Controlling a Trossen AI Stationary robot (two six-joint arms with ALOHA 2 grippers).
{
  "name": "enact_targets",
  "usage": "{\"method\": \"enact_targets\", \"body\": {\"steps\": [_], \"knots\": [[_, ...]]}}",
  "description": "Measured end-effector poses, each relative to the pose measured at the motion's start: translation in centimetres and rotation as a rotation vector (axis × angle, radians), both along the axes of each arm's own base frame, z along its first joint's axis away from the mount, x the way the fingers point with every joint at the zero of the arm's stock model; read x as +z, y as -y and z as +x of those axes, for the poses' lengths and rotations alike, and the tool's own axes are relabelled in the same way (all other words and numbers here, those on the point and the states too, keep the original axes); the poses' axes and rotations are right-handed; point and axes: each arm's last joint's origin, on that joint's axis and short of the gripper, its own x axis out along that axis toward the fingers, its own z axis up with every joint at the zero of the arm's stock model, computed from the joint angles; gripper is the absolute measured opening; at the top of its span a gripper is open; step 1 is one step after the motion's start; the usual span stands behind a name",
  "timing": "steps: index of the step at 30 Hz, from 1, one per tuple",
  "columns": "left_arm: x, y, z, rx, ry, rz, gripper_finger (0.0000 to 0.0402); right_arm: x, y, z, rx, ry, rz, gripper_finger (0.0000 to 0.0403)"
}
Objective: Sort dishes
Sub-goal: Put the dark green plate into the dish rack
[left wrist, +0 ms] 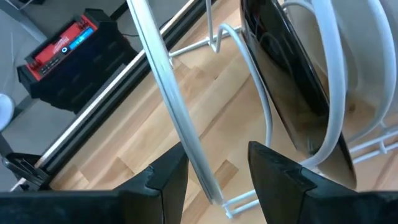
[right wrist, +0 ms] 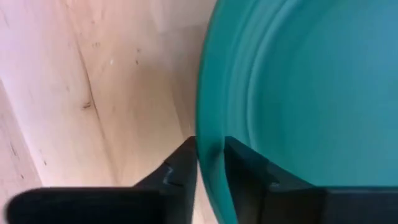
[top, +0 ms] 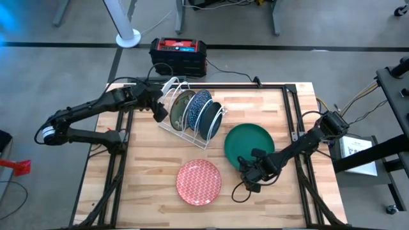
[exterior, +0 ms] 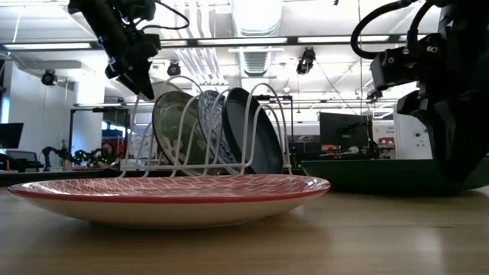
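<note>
Two right tool (right wrist: 209, 163) fingers close on the green plate's (right wrist: 311, 93) rim.

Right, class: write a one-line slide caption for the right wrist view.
Right gripper closing its dark fingers on the rim of the round dark green plate lying on the pale wooden table.

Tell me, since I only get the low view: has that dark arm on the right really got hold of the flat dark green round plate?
Observer: Not yet. In its wrist view, the right gripper is still closing on the rim of the round dark green plate with both fingers.
Operator: And the other arm, up by the rack?
Observer: The left gripper is open and straddles one loop of the white wire rack, at the end beside the greyish-brown plate.
</note>
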Motion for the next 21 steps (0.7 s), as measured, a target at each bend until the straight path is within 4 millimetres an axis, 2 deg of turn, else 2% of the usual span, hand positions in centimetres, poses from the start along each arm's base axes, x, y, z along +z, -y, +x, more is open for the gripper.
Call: {"method": "enact_targets", "body": {"steps": [6, 16, 21], "knots": [[-0.6, -0.1, 0.1, -0.041, -0.043, 0.029, 0.0155, 0.0, 0.0, 0.1, 0.01, 0.018, -0.013, 0.001], [-0.4, -0.4, 0.4, -0.072, -0.027, 0.084, 0.0155, 0.0, 0.0, 0.1, -0.005, 0.016, 0.001, 0.0002], [-1.1, -0.4, 0.5, -0.052, -0.027, 0.065, 0.0152, 0.0, -0.1, 0.1, -0.008, 0.017, 0.007, 0.0001]]}}
